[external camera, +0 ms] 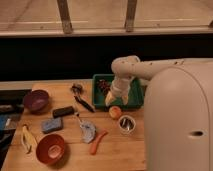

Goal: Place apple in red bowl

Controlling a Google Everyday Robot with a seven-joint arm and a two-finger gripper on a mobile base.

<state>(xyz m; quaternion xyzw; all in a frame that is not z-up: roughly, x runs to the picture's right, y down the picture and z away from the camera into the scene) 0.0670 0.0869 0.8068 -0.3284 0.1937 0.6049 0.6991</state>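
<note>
We saw 1 apple [115, 112], round with no long axis, on the tabletop [120, 150] just below the gripper [110, 99], its jaws apart; 1 red bowl [50, 149] sat well apart from it.

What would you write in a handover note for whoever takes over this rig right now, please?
Gripper: open and empty, hanging over the front edge of the green tray, just above the apple.
Apple: on the table in front of the tray, next to the small metal cup, not yet grasped.
Red bowl: front left of the table, empty, well away from the apple.
Done: the arm is lined up near the apple, nothing more.
Left: lower onto the apple, grasp it, carry it across to the red bowl and release.
</note>
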